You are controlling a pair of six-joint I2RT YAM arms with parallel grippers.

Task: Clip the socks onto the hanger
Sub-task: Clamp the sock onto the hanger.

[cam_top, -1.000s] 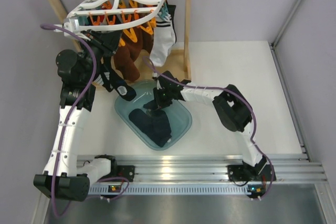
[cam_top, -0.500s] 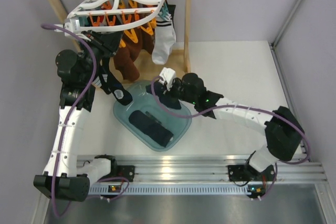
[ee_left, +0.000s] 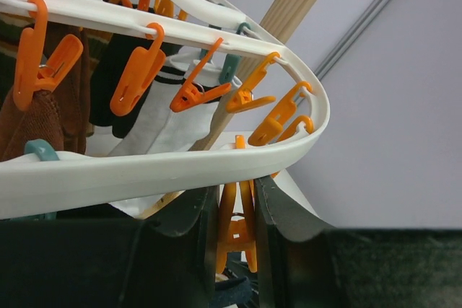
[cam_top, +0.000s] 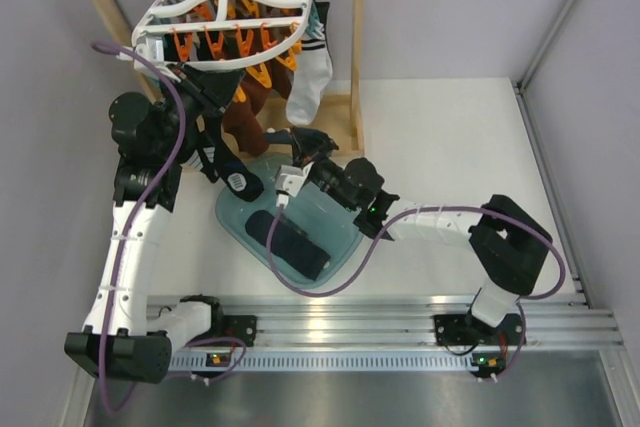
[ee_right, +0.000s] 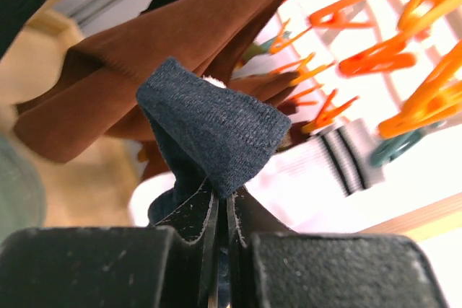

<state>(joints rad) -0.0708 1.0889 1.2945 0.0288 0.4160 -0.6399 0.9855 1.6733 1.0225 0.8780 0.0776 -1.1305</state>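
Left gripper (ee_left: 236, 243): jaws pinch an orange clip (ee_left: 232, 214) hanging under the hanger (ee_left: 144, 167) rim
Right gripper (ee_right: 220, 210): jaws closed on a navy sock (ee_right: 209, 131), raised beside the brown socks (ee_right: 144, 70), just below the hanger
Tub (cam_top: 345, 237): more dark socks (cam_top: 297, 244) lie inside

Cannot follow the hook of the hanger (cam_top: 225, 7) past the overhead view's top edge. At the left wrist, cannot see the lower end of the orange clip (ee_left: 232, 232), sunk behind the left gripper (ee_left: 234, 191). At the right wrist, can read the clips (ee_right: 375, 55) and brown sock (ee_right: 144, 70) only as blur; cannot trace the navy sock (ee_right: 209, 128) below the right gripper (ee_right: 222, 207).
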